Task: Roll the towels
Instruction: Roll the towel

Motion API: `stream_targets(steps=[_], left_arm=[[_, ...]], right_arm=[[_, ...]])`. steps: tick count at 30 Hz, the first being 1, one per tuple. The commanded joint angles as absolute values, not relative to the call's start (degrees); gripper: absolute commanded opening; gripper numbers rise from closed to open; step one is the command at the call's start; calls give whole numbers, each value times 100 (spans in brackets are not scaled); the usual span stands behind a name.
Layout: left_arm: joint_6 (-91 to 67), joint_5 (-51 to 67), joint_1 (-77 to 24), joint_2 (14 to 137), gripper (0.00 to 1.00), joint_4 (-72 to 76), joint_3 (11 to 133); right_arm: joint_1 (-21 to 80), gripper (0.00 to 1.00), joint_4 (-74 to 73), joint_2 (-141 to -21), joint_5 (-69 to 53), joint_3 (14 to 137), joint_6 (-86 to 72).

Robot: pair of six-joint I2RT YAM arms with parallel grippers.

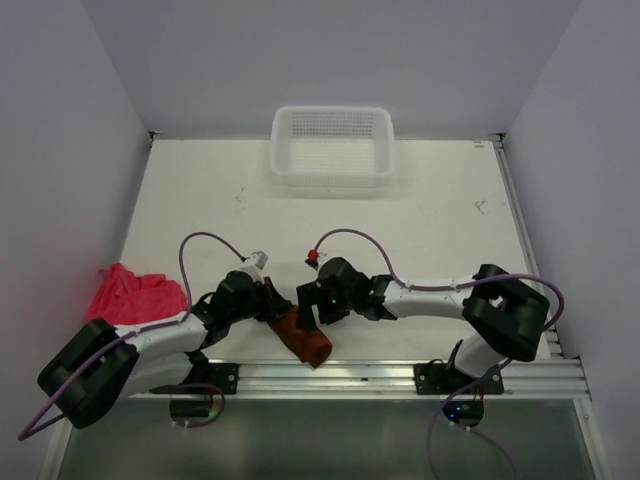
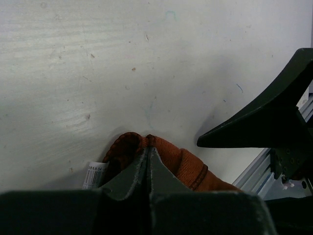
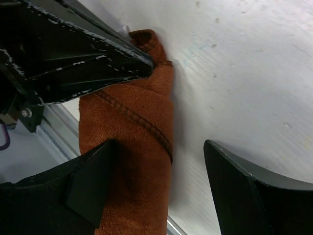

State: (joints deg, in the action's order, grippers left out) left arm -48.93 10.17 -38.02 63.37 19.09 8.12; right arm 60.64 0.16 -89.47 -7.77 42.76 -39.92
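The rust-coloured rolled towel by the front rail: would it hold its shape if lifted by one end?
Probably not: the rust towel is soft terry with a loose hem wrapping it, so it would likely sag and unwind. The left gripper pinches only its tip. Being cylindrical, it may roll if pushed sideways.

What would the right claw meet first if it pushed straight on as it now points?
Likely the orange towel lying inside the open right claw; the left claw pinching its far end sits beyond. Depth is unclear.

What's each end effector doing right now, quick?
Left end effector: closed, pinching the towel.
Right end effector: open, astride the towel, gripping nothing.
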Motion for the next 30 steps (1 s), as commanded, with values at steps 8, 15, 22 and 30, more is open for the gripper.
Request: stream_targets(steps=[8, 15, 22, 30], left_arm=[[-4808, 650, -3858, 6434, 2, 1046, 475], [-4834, 633, -3858, 6398, 2, 1055, 448], [-4808, 668, -3858, 6320, 2, 1081, 431], [-4808, 677, -3858, 6302, 2, 1046, 431]], right_arm=[[6091, 77, 1169, -8991, -1749, 3903, -4693], [6100, 76, 1196, -8982, -2021, 3893, -4913], [6380, 76, 967, -9193, -1830, 3964, -4791], [6951, 66, -464, -9597, -547, 4727, -4210]])
